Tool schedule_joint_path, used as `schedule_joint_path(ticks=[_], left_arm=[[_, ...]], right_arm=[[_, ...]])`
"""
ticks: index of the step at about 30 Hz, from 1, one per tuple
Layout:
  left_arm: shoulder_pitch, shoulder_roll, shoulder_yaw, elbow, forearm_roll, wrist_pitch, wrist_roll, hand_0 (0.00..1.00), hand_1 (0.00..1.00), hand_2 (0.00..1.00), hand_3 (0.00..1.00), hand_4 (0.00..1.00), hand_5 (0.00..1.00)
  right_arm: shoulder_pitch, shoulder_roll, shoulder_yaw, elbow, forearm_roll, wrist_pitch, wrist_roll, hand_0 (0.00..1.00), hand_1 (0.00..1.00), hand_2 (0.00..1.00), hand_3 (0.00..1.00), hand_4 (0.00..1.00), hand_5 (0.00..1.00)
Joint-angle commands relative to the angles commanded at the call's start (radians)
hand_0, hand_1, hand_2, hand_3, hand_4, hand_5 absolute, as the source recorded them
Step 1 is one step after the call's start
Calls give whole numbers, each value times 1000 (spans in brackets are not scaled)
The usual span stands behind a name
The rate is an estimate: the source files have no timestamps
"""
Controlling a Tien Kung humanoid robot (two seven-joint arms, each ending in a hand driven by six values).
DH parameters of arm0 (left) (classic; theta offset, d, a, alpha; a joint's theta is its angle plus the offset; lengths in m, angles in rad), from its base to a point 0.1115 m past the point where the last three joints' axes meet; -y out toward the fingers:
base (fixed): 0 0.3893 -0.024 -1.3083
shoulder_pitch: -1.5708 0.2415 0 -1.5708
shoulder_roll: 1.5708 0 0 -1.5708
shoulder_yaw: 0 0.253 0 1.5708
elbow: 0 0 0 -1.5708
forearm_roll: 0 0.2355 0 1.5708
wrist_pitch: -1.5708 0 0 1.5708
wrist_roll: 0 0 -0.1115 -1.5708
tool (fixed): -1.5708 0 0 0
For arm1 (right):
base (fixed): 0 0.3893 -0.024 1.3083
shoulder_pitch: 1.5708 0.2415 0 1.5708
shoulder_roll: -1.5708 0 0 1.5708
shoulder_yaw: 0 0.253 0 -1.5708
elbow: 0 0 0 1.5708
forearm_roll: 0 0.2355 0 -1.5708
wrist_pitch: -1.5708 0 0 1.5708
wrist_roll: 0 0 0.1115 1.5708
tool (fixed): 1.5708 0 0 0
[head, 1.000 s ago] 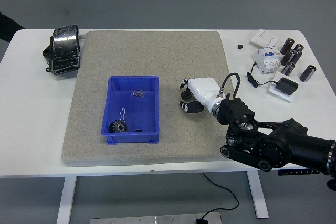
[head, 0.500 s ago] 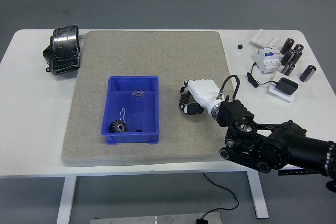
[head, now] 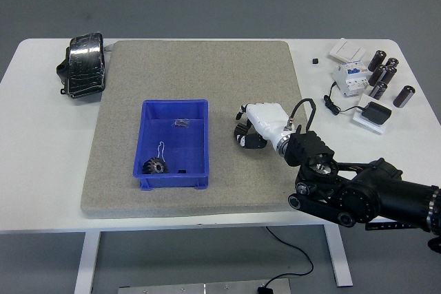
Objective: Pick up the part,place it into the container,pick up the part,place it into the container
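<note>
One arm is at work: the black jointed right arm (head: 358, 194) is brought in from the lower right corner, low across the table's near edge, so that the white right hand (head: 258, 127) reaches the middle of the grey felt mat (head: 200, 74) beside the container. Its dark fingers (head: 242, 137) are curled downward and toward the bin, and something dark seems to be enclosed by them, but whether a part is truly gripped cannot be told, since the palm hides it. The left hand is not seen at all. Just left of the hand, a little apart from it, the blue rectangular plastic bin (head: 174, 144) is set on the mat, placed centrally so that it can be reached with a short sideways travel. Inside it, a black toothed gear (head: 154, 166) is lying near the front left corner, with a thin wire clip (head: 161, 149) behind it and a small dark piece (head: 182, 123) near the front wall; one placement is therefore judged to be done. Farther off, on the bare white table (head: 41, 142), a black wrapped bundle (head: 83, 65) is kept at the far left, and black cylinders (head: 386, 74), a white breaker (head: 350, 76) and a black adapter (head: 376, 111) are gathered at the far right, clear of the working area.
</note>
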Motion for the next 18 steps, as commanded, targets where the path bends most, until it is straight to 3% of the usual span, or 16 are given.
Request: schedule_joint_path(ticks=[10, 11, 18], left_arm=[[0, 2, 4, 0, -13, 9, -9, 665, 648, 625, 615, 717, 601], [0, 2, 4, 0, -13, 9, -10, 665, 648, 623, 613, 716, 606], [2, 1, 3, 0, -13, 12, -12, 661, 647, 623, 613, 714, 610]], right_arm=[[-3, 0, -8, 2, -14, 10, -9, 307, 465, 420, 585, 468, 44], [-3, 0, -7, 3, -17, 10, -10, 308, 466, 402, 540, 492, 10], [-1, -17, 28, 38, -56, 8, -18, 319, 472, 401, 541, 464, 2]])
